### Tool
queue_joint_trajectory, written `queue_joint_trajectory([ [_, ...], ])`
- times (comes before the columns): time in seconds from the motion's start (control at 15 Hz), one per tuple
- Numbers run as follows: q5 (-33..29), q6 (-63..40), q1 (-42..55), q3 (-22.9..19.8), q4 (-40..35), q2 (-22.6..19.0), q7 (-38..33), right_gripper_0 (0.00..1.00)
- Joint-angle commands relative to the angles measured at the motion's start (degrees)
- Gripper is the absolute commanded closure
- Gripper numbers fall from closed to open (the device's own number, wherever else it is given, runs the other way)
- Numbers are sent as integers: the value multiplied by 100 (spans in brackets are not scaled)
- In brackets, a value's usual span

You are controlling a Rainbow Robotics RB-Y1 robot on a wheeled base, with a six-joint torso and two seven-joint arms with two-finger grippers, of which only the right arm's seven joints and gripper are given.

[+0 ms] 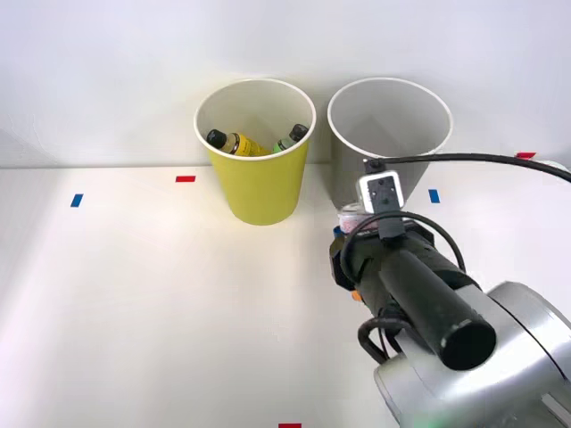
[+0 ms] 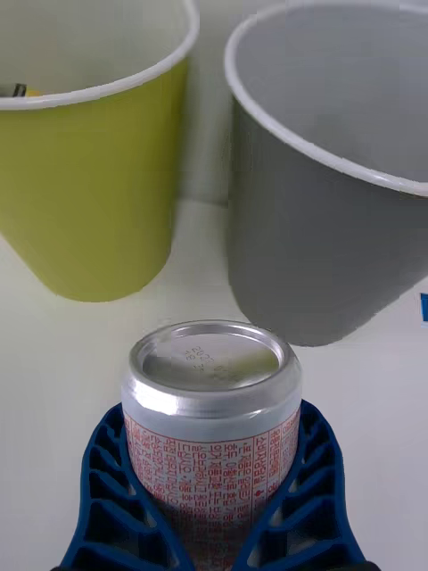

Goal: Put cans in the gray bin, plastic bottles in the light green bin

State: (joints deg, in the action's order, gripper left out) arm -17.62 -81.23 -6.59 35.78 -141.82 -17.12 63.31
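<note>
Can (image 2: pixel 212 419) sits squeezed between the two blue ribbed fingers (image 2: pixel 111 486) of the right hand (image 2: pixel 212 500), low centre of the wrist view, silver end facing the camera and pink-red patterned side against the ribs. So the hand is closed on the can, holding it round the body. In the front view you only catch a sliver of it under the wrist, lower right of centre, just in front of the gray bin (image 1: pixel 426 134).

Handling-wise, my guess: small drink can, thin wall, probably light, and smooth enough to slip if the squeeze is weak, but it'll dent if crushed. Mid-body grip across the round side looks right, and the ribs should help with friction.

Gray bin is at the upper right of the front view, white inside, nothing visible in it. The yellow-green bin (image 1: pixel 259 183) stands just left of it, close but I can't tell if they touch. Both bottles (image 1: pixel 234 142) are already lying in there, dark caps showing. The surface (image 1: pixel 134 303) around them is white with some red and blue tape marks.

Looks like the can is the last item, and it needs lifting over the gray rim.
</note>
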Motion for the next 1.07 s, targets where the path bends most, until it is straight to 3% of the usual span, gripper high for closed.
queue_joint_trajectory([
  [0.07, -497, 766, 580, -45, -408, 59, -21, 100],
  [0.4, -839, 1988, 949, -132, -654, 121, -460, 100],
  [0.6, -848, 2779, 914, -431, -654, 182, -865, 100],
  [0.93, 136, 2981, 369, -1275, -583, 367, -759, 100],
  [1.07, 584, 3456, -62, -1794, -65, 437, -724, 100],
])
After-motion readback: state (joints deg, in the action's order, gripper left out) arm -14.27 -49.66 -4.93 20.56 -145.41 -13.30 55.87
